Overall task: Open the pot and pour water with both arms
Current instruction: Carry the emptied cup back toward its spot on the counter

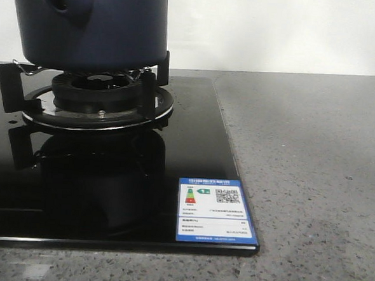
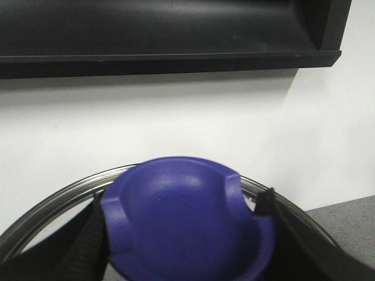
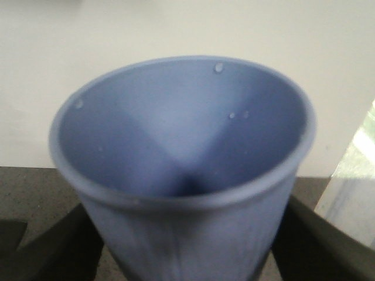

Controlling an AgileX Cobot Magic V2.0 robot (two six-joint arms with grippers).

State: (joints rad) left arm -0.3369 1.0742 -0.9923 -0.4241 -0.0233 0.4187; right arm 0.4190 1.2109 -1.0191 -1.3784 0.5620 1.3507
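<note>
Right wrist view: right claw [image 3: 187, 257] pinches the light blue cup [image 3: 181, 170], droplets inside. Left claw [image 2: 184, 234] pinches the lid knob [image 2: 181, 216]. Risk: the tilted cup spills beside the pot [image 1: 86, 23]; the lid slips.

Pot [image 1: 92, 26]: matte dark navy. Hob [image 1: 109, 174]: glossy black glass, black burner [image 1: 97, 100] on a silver ring. Label [image 1: 214, 211]: blue border, white panel, QR code. Counter [image 1: 313, 173]: speckled grey. Lid [image 2: 58, 199]: steel rim, purple-blue knob [image 2: 184, 222]. Cup [image 3: 187, 175]: light blue, droplets inside. Wall [image 1: 277, 31]: white.

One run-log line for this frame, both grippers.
left gripper: shut on lid knob | right gripper: shut on cup | pot: on burner
</note>
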